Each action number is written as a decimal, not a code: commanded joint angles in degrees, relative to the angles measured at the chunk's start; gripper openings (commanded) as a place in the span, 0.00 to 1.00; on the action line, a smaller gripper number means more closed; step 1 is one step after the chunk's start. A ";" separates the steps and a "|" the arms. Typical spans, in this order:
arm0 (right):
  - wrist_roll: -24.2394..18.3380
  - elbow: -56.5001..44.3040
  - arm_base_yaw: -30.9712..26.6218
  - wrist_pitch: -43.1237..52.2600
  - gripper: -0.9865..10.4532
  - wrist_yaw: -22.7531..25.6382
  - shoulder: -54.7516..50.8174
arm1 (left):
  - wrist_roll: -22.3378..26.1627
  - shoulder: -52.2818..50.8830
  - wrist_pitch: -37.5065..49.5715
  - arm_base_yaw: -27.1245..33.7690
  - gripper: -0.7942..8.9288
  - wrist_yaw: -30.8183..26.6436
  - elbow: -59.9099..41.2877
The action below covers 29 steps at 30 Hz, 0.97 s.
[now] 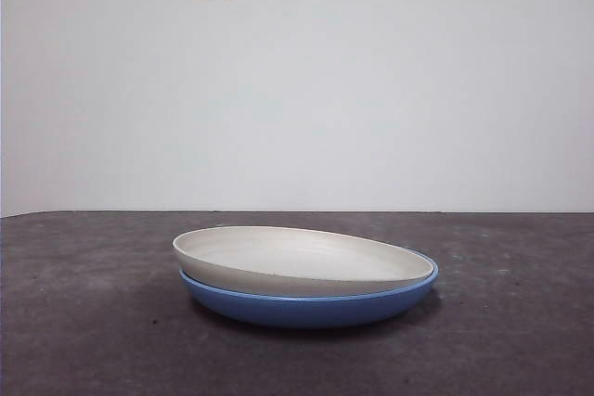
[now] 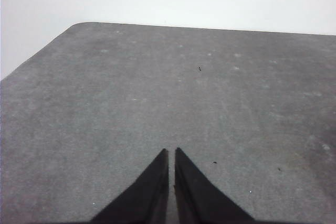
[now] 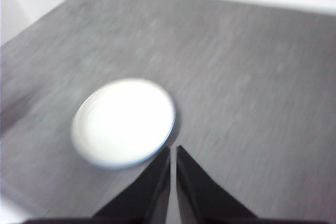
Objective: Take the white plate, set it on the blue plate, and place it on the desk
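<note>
Cream white plate point(image 1: 297, 257), glossy blue plate point(image 1: 311, 308), speckled dark-grey desk point(image 1: 83, 322).

The left gripper point(image 2: 171, 153), with its 2 tapered black jaws, has the tips drawn almost together, only a thin slit showing between them, and nothing sits between them. The right gripper point(image 3: 173, 150), likewise made of 2 pointed black jaws, shows the same narrow slit and grips nothing; its wrist picture is blurred. Both grippers hang above the surface, tilted downward and forward. In the front view neither arm shows at all.
</note>
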 commanded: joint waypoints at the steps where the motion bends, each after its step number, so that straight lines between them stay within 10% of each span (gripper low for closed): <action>1: -2.01 -10.01 -2.23 16.04 0.10 0.24 -1.95 | -0.31 -0.13 -0.39 0.11 0.10 -0.24 -1.18; 11: -2.14 -49.11 -7.74 56.68 0.10 12.59 -15.28 | -0.31 -0.13 -0.39 0.11 0.10 -0.22 -1.18; 16: -1.97 -58.34 -7.67 57.40 0.10 21.46 -21.84 | -0.31 -0.13 -0.39 0.11 0.10 -0.24 -1.18; 29: -2.38 -62.55 -7.52 51.63 0.10 23.63 -25.38 | -0.31 -0.13 -0.37 0.11 0.10 -0.24 -1.18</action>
